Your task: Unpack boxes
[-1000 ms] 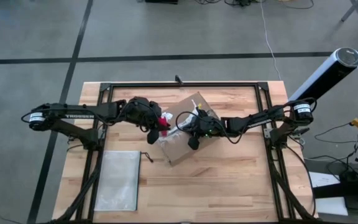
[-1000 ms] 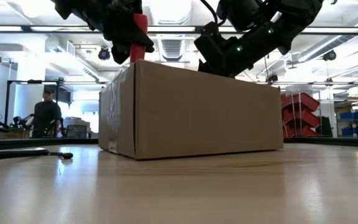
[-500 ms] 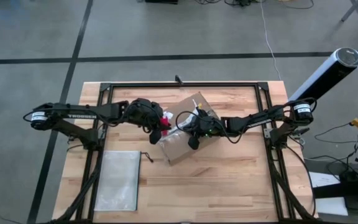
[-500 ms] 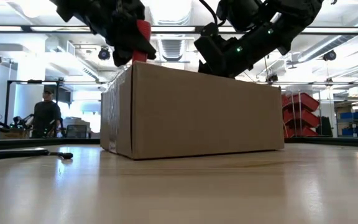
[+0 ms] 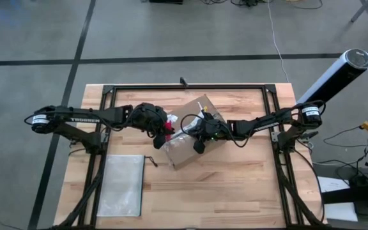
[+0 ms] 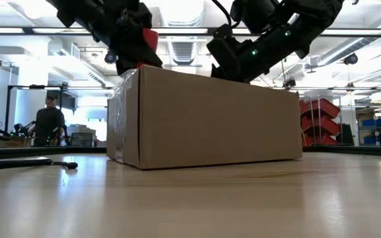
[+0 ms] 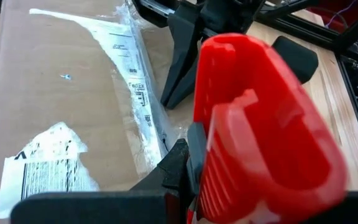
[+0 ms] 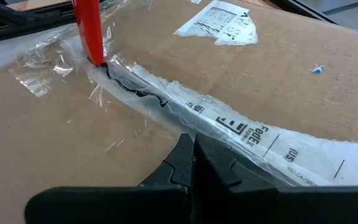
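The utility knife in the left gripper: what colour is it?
Red; the utility knife shows best in the left wrist view.

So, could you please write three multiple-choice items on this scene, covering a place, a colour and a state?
1. Where does the zip pouch lie?
A. On the box
B. On the table, near the left arm's side
C. On the floor

2. What colour is the knife?
A. Red
B. Blue
C. Green

3. How is the right end effector?
A. Wide open
B. Shut, resting on the box
C. Holding the pouch

Key: B, the high view shows it flat on the wood; A, the handle is red; B, its fingers meet on the taped top.
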